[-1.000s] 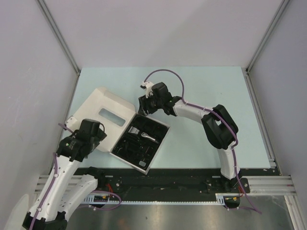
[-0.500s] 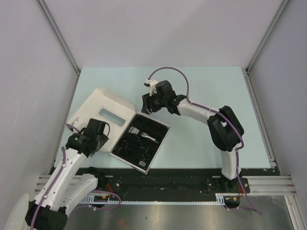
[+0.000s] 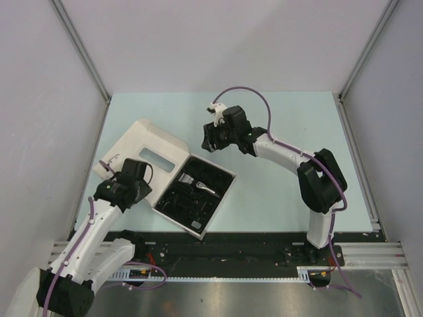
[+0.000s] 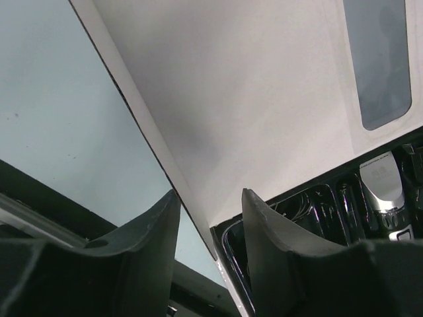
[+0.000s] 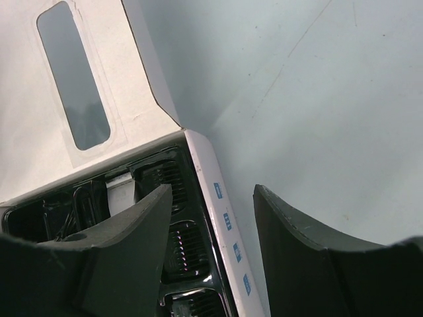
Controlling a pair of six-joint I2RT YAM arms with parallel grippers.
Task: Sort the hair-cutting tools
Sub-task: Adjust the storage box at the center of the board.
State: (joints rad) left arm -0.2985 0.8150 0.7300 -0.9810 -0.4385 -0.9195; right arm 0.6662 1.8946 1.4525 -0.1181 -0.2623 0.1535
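Note:
The white box lies open; its lid (image 3: 149, 148) is folded out to the left and its black tray (image 3: 221, 174) holds the hair-cutting tools. The black-and-silver clipper (image 3: 198, 186) (image 4: 383, 185) lies in the tray's middle. Black comb guards (image 5: 178, 244) fill the slots along the tray's white side wall (image 5: 228, 224). My left gripper (image 3: 137, 191) (image 4: 210, 208) hangs over the lid's near edge (image 4: 152, 152). Its jaws stand narrowly apart on either side of that edge without touching it. My right gripper (image 3: 210, 139) (image 5: 215, 198) hovers open above the box's far corner, holding nothing.
The box sits at an angle on the pale blue table (image 3: 284, 119). Grey walls close in the left, right and back sides. A black rail (image 3: 231, 241) runs along the table's near edge by the arm bases.
My left gripper's jaws have narrowed a good deal and it has settled over the lid's near edge. The right gripper has drifted right and back, away from the tray.

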